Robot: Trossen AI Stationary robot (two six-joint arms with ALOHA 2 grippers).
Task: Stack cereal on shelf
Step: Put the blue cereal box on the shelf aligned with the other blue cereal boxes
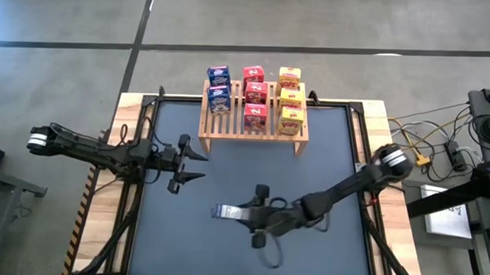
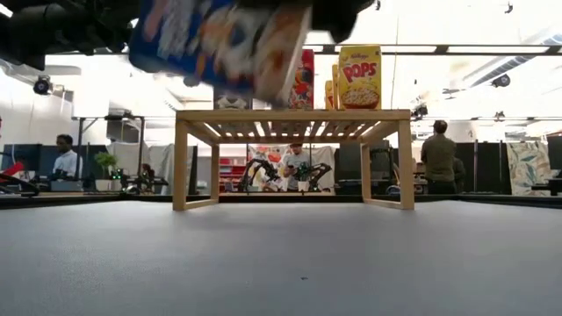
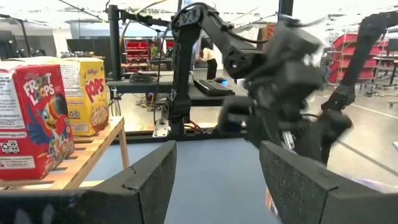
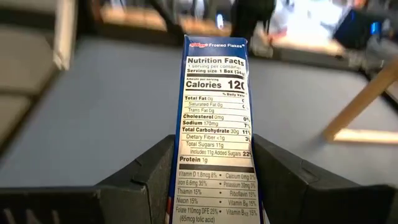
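From above, your right gripper sits over the near middle of the desk, its fingers closed on a blue cereal box held flat and pointing toward the left arm. The left gripper hovers over the desk's left part, just in front of the shelf's left end, fingers spread and holding nothing. The shelf stands at the far edge with eight boxes on it: two blue ones on the left, three red ones in the middle, three yellow ones on the right.

At desk level, you see the held blue box tilted high in the foreground, well above the surface, with the shelf behind it and a yellow box upright on top.

Through the left wrist camera, the left fingers stand apart with only bare desk between them; a red box and a yellow box sit on the shelf beside them.

Through the right wrist camera, the right fingers press both sides of the blue box, its nutrition panel facing you.
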